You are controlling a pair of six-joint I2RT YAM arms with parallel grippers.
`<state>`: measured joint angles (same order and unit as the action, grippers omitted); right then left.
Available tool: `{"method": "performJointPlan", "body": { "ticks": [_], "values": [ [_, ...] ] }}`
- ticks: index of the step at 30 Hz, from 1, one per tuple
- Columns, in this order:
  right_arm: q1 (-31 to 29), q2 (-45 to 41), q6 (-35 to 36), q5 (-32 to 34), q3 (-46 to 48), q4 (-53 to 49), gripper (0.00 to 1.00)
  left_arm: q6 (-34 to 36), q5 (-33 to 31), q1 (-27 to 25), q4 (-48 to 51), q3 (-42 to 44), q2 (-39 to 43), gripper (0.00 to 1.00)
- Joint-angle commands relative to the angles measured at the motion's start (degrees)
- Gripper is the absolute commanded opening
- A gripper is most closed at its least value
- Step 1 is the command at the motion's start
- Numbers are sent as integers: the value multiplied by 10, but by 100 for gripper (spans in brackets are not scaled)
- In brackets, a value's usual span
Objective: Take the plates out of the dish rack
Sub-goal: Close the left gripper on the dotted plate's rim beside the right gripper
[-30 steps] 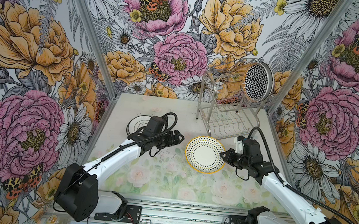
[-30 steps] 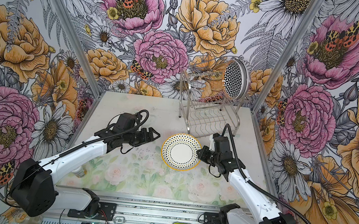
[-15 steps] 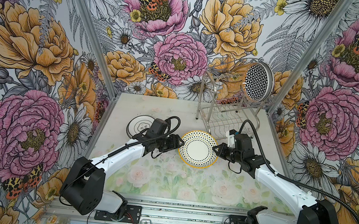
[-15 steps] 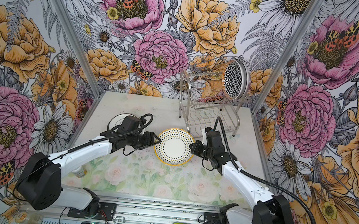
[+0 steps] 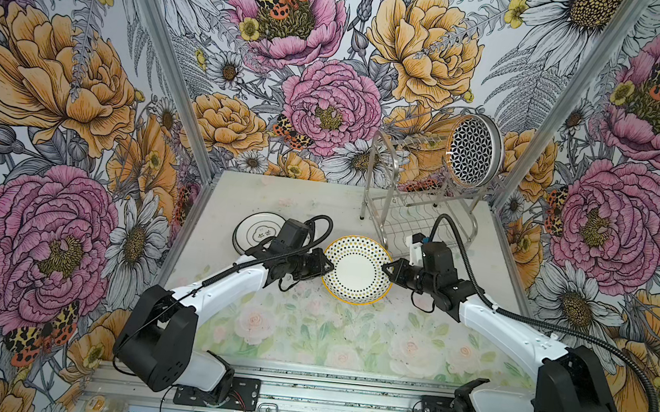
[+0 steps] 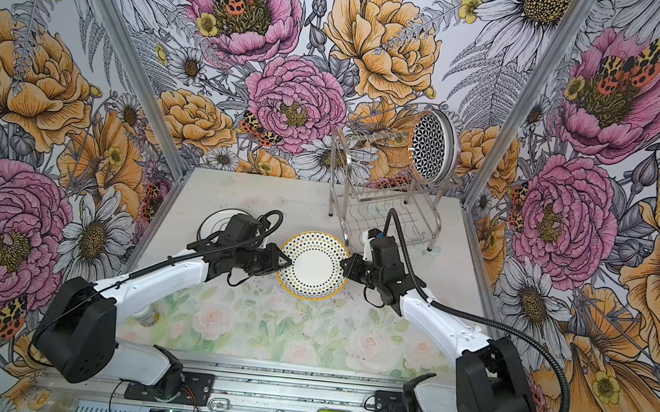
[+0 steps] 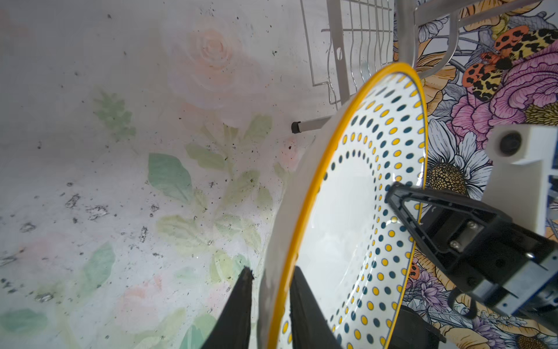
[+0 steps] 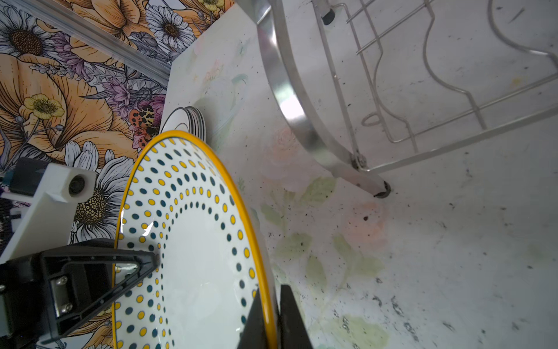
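Dotted plate (image 5: 357,270) (image 6: 313,266), white, yellow rim, rings of dark and yellow dots; centre of both top views, face up, just in front of the dish rack (image 5: 419,214) (image 6: 384,215) and outside it; seems raised off the table (image 5: 279,197), though not certain

Right gripper (image 5: 385,269) (image 6: 343,266) at the plate's right edge, pinching the rim; in the right wrist view (image 8: 271,317) black fingers pressed tight on the yellow edge, one on each face

Left gripper (image 5: 330,266) (image 6: 288,262) at the opposite, left edge; in the left wrist view (image 7: 270,278) one finger on each side of the rim, very close; cannot tell whether actually clamped on it

Lattice plate (image 5: 472,151) (image 6: 430,147), black-and-white pattern, standing on edge at the right end of the rack's upper level, upper right of both top views; lower wire shelf showing no plates

Stack of plates (image 5: 254,230) (image 6: 214,220) flat on the table, left of centre, just behind the left gripper's wrist and partly hidden by it; same stack seen beyond the dotted plate from the right wrist (image 8: 188,121)

Floral panels on all walls
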<state>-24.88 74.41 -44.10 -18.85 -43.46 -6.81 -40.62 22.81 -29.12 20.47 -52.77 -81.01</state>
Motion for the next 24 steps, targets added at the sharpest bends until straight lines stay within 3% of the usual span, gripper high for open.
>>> {"method": "performJointPlan", "body": {
  "ticks": [1, 11, 17, 21, 24],
  "values": [
    [-7, -7, -17, -19, -33, 93, 0, 0, 15, 0, -13, 11, 5, 17],
    [-14, -4, -12, -19, -35, 99, 0, 1, 17, 17, -4, 27, 8, 0],
    [-22, 6, -11, -23, -41, 103, 15, 5, 15, 25, 1, 37, 18, 0],
    [-23, 7, -14, -20, -43, 103, 35, 7, 15, 41, 5, 50, 36, 0],
    [-23, 8, -13, -13, -42, 94, 45, 11, 17, 59, 13, 60, 56, 0]
  ]
}}
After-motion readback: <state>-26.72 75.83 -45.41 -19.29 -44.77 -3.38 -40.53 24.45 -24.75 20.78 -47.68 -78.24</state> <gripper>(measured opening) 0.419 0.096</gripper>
